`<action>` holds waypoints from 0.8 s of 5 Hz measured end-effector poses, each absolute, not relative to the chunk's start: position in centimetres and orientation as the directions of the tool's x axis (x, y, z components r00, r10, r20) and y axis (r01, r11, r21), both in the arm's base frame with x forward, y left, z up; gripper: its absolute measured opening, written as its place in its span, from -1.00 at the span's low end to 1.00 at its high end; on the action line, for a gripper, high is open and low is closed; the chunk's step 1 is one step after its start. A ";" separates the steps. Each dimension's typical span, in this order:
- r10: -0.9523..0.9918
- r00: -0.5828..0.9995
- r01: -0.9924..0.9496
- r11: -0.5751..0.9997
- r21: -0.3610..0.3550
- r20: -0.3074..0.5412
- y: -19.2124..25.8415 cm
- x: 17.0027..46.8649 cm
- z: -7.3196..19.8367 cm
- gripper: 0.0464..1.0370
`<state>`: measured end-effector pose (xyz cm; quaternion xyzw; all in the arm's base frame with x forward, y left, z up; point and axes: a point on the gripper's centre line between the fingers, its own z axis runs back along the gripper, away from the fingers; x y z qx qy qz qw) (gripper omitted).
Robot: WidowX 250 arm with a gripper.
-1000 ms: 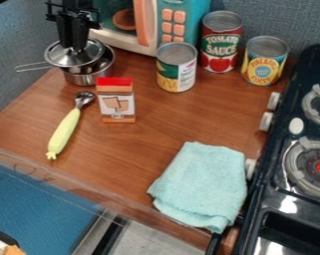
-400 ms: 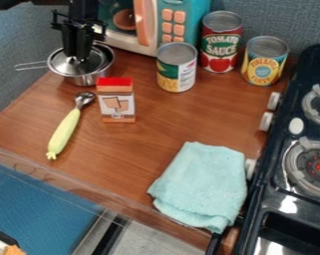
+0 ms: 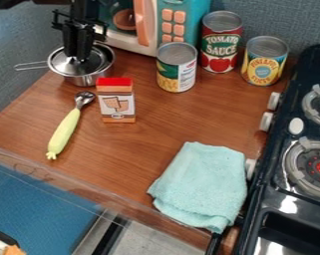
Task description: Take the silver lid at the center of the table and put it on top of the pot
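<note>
1. Basically, the tool (image 3: 78, 56) hung upright at the silver lid's (image 3: 58, 63) middle; couldn't tell if open, closed or gripping.
2. Lid was on top of the metal pot (image 3: 89, 80), at the table's (image 3: 159, 117) far left, its edge toward the wire handle (image 3: 33, 65).
3. Yellow-handled spoon (image 3: 64, 130) lay left of the red-topped cracker box (image 3: 116, 102).
4. Three cans stood near the toy microwave (image 3: 151, 27).
5. Folded aqua towel (image 3: 201, 184) lay beside the toy stove (image 3: 285, 196).
</note>
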<state>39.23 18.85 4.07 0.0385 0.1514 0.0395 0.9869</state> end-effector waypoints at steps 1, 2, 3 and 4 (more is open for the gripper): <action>0.087 0.952 -0.063 0.994 0.090 -0.293 18.8 39.2 4.0 -0.55; 0.085 0.954 -0.060 0.994 0.093 -0.289 18.5 39.5 4.1 -0.55; 0.078 0.958 -0.053 0.994 0.096 -0.276 18.2 40.0 4.2 -0.55; 0.080 0.961 -0.066 0.996 0.062 -0.263 17.8 40.8 4.2 -0.55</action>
